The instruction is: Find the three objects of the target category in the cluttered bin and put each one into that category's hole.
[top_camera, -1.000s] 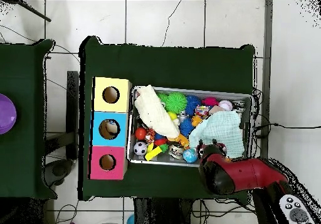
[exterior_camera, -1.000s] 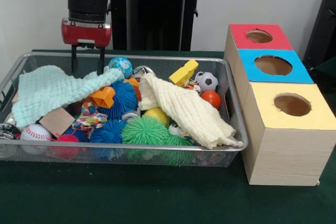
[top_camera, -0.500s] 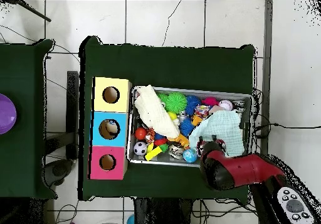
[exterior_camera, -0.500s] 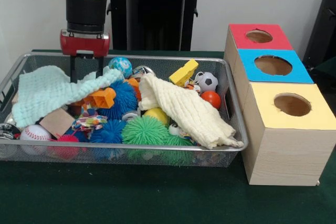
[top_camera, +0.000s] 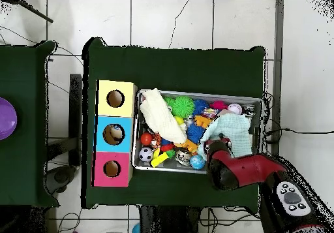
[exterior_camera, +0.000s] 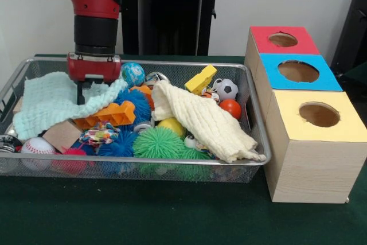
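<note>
The wire mesh bin (exterior_camera: 143,162) holds several toys, and it also shows in the overhead view (top_camera: 196,92). My gripper (exterior_camera: 93,97) is open at the bin's far left. Its tips press down into the mint cloth (exterior_camera: 46,98), which hides one of them. An orange plastic toy (exterior_camera: 106,116) lies just below the gripper. The hole (exterior_camera: 298,71) in the blue-topped box stands to the right of the bin. In the overhead view the hole (top_camera: 113,134) has something pale inside it. There my arm covers the gripper beside the mint cloth (top_camera: 231,132).
A cream cloth (exterior_camera: 200,119) drapes over the bin's right half. Around it lie a soccer ball (exterior_camera: 226,89), an orange ball (exterior_camera: 230,108), a baseball (exterior_camera: 37,144), a green spiky ball (exterior_camera: 157,142) and a yellow block (exterior_camera: 200,78). Red-topped (exterior_camera: 284,39) and yellow-topped (exterior_camera: 318,116) boxes flank the blue one.
My gripper has come down from above the bin's far edge into the mint cloth. The cloth's edge has bunched, and the orange toy has shifted and now lies flatter.
</note>
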